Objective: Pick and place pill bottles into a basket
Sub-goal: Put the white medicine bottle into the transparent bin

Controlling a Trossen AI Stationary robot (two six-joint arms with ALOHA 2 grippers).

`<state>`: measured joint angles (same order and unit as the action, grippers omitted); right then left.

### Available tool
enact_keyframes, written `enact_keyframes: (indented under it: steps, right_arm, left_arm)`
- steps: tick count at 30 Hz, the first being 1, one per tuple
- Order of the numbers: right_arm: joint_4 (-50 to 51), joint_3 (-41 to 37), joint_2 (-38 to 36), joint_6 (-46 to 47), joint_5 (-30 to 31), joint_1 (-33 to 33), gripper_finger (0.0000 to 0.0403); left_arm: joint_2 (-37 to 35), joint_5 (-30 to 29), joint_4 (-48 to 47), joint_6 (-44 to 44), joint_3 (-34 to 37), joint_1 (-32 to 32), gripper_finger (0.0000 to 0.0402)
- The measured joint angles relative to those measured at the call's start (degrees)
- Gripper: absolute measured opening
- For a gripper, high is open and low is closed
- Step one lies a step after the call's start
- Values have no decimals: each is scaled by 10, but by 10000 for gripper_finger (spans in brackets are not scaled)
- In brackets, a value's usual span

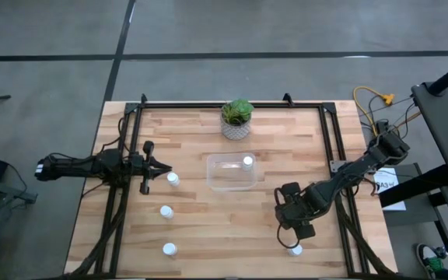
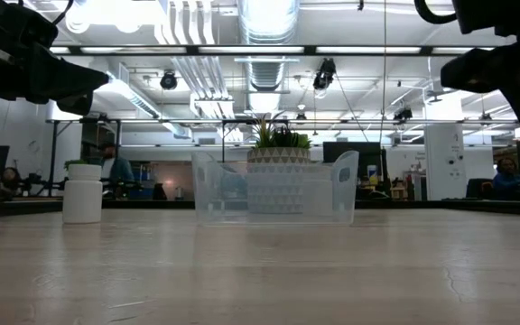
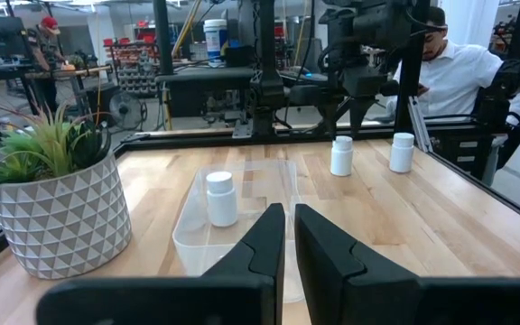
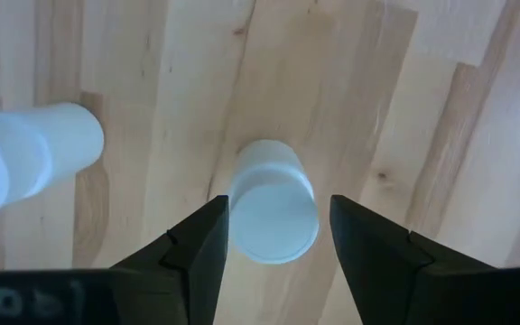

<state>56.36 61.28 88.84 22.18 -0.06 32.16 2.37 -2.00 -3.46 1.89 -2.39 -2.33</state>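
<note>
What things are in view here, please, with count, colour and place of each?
bottle in tray: one, white, upright.
bottles on table: five, white; three on the left side, two near the right front.
tray: one, clear, table centre.
plant pot: one, white, green plant, behind tray.
table: one, light wood.
people: at least two, beyond table.
left gripper: jaws shut, left of tray.
right gripper: jaws open, over one bottle.
</note>
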Motion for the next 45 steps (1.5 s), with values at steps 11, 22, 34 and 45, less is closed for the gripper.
enact_keyframes:
  steps: [11,22,34,45]
  right_arm:
    - [-7,-4,1,8,-4,18,185]
    - [-19,-9,0,8,3,20,185]
    - [-19,-7,-3,4,2,20,185]
    - [-15,-7,-3,3,6,20,185]
  left_arm:
    - [0,0,0,0,0,0,12]
    - [0,0,0,0,0,0,12]
    - [0,0,0,0,0,0,12]
    - [0,0,0,0,0,0,12]
